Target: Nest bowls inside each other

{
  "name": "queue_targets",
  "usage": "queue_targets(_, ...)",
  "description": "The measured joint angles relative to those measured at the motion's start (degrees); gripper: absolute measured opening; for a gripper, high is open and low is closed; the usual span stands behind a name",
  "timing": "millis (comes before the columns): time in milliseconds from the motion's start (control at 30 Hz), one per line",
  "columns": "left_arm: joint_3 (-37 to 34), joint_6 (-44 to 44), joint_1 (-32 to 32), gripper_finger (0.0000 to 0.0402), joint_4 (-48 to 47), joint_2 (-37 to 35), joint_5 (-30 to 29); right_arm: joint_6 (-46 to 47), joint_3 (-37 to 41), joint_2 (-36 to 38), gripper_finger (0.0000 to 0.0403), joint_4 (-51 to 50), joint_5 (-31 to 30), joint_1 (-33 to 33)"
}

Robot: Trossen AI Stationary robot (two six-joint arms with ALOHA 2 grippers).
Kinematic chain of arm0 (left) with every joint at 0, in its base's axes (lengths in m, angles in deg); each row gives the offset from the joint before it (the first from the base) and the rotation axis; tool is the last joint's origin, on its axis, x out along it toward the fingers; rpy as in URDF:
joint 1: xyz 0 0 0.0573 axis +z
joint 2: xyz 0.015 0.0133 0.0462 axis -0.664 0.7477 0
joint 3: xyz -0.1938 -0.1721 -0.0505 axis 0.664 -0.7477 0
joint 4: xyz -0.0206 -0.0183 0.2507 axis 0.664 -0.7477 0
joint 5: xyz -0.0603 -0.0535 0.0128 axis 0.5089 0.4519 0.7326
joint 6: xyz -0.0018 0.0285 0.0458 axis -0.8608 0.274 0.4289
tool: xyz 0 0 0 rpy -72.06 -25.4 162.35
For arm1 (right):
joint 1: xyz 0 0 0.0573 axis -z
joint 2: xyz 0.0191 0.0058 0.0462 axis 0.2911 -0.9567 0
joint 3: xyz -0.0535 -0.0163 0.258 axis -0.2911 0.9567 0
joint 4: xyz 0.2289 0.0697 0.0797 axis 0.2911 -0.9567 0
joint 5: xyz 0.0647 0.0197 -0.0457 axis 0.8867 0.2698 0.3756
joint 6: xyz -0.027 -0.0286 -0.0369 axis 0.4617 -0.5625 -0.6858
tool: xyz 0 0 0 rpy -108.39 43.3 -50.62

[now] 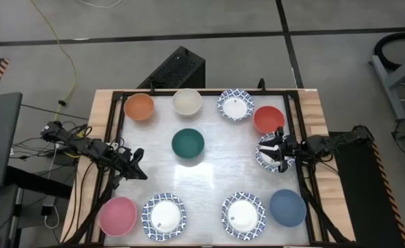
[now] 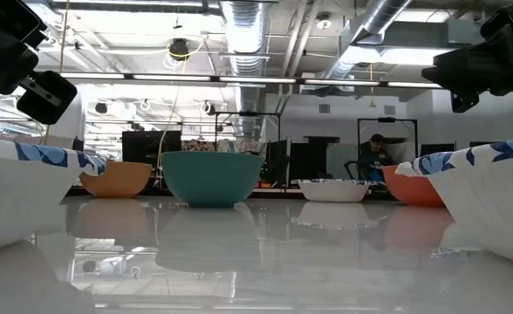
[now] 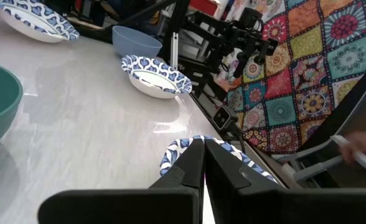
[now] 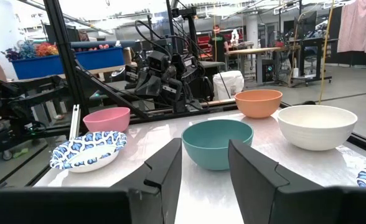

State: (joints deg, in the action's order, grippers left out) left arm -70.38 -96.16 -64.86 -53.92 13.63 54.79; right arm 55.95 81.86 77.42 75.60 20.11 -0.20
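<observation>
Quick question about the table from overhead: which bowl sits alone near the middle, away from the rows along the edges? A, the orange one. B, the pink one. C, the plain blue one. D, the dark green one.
D: in the high view the dark green bowl stands by itself near the table's middle, while the orange bowl, pink bowl and plain blue bowl sit along the edges.

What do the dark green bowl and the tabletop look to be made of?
The dark green bowl looks like smooth matte plastic or melamine: even colour, thin rim, soft highlights; glazed ceramic cannot be excluded. The tabletop looks like a glossy white laminate or coated board, since it mirrors the bowls and ceiling lights.
</observation>
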Motion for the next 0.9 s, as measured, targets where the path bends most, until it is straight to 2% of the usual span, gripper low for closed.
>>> queue_targets(100, 0.0, 0.0, 0.0, 0.0000, 0.0, 0.0, -0.3, 0.0, 0.0, 0.0, 0.0154, 0.0, 0.0, 0.0)
queue_targets(300, 0.0, -2.5, 0.0, 0.0000, -0.5, 0.0, -6.0, 0.0, 0.0, 0.0, 0.0154, 0.0, 0.0, 0.0)
queue_targets(467, 0.0, -10.4, 0.0, 0.0000, -0.4, 0.0, -6.8, 0.0, 0.0, 0.0, 0.0154, 0.0, 0.0, 0.0)
queue_targets(600, 0.0, -14.3, 0.0, 0.0000, 0.7, 0.0, -11.4, 0.0, 0.0, 0.0, 0.0154, 0.0, 0.0, 0.0)
queue_targets(667, 0.0, -16.8, 0.0, 0.0000, 2.0, 0.0, -15.1, 0.0, 0.0, 0.0, 0.0154, 0.0, 0.0, 0.0)
queue_targets(900, 0.0, -22.6, 0.0, 0.0000, 14.3, 0.0, -38.4, 0.0, 0.0, 0.0, 0.0154, 0.0, -0.1, 0.0)
